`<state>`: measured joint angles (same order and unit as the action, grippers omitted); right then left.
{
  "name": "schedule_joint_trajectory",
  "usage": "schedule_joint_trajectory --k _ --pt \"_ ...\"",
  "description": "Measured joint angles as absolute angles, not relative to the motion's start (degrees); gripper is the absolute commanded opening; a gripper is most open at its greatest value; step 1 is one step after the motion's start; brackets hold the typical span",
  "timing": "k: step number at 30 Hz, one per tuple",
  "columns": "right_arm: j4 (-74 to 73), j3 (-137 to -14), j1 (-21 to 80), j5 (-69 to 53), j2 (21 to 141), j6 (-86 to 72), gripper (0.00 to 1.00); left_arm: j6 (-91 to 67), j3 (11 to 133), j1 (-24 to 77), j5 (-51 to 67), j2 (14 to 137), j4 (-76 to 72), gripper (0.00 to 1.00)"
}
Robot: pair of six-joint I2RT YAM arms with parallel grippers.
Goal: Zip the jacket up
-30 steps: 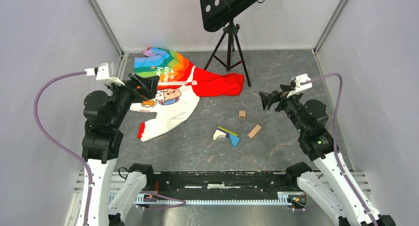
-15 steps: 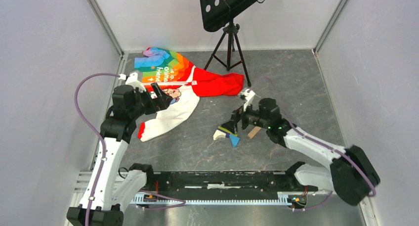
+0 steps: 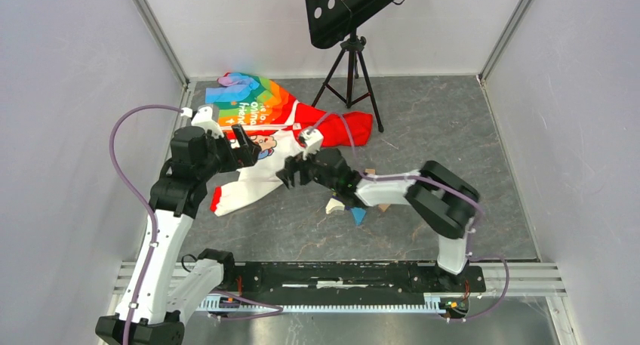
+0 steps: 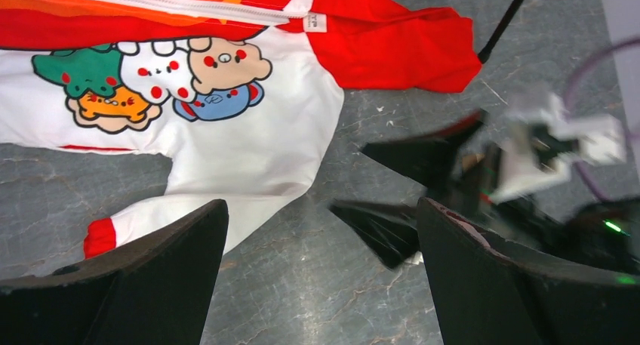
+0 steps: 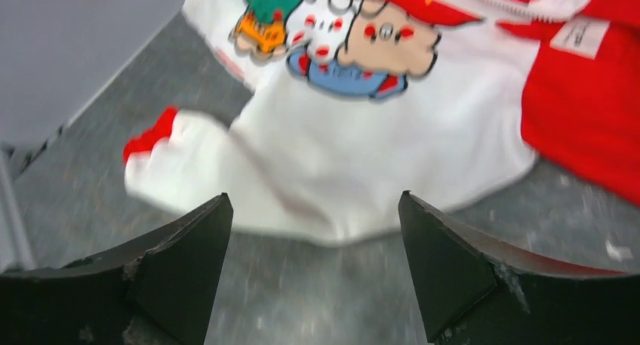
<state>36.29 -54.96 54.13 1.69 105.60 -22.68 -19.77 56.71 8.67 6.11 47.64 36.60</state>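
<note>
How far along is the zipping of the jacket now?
Done: nothing that shows. In hand: the left gripper and right gripper, both open, hover at the white part of the jacket, gripping nothing. Left: grasp the zip and pull it closed.

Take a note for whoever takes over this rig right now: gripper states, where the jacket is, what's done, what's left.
Left gripper: open, empty, over the cartoon print of the small white fabric child's jacket, which has a rainbow panel and a red sleeve.
Right gripper: open, empty, low at the white hem.
Jacket: spread flat on the grey table, left of centre toward the back.
Done: both arms are at the jacket; nothing gripped.
Left: hold the fabric, find the pull on the zipper (not visible) and zip up.
</note>
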Motion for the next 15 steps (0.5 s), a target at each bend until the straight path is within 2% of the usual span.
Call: schedule_joint_trajectory --k 3,6,15 --pt "35.9 -66.5 54.2 3.9 115.1 -23.8 0.84 -19.8 57.4 9.4 6.8 47.6 36.6 1.00" --pt "34.7 -76.0 54.2 4.6 122.2 -24.5 0.76 -19.8 57.4 10.0 7.8 47.4 36.8 1.00" --pt "33.2 -81.1 54.2 4.6 129.6 -29.0 0.64 -19.8 57.4 11.0 8.1 47.8 37.2 1.00"
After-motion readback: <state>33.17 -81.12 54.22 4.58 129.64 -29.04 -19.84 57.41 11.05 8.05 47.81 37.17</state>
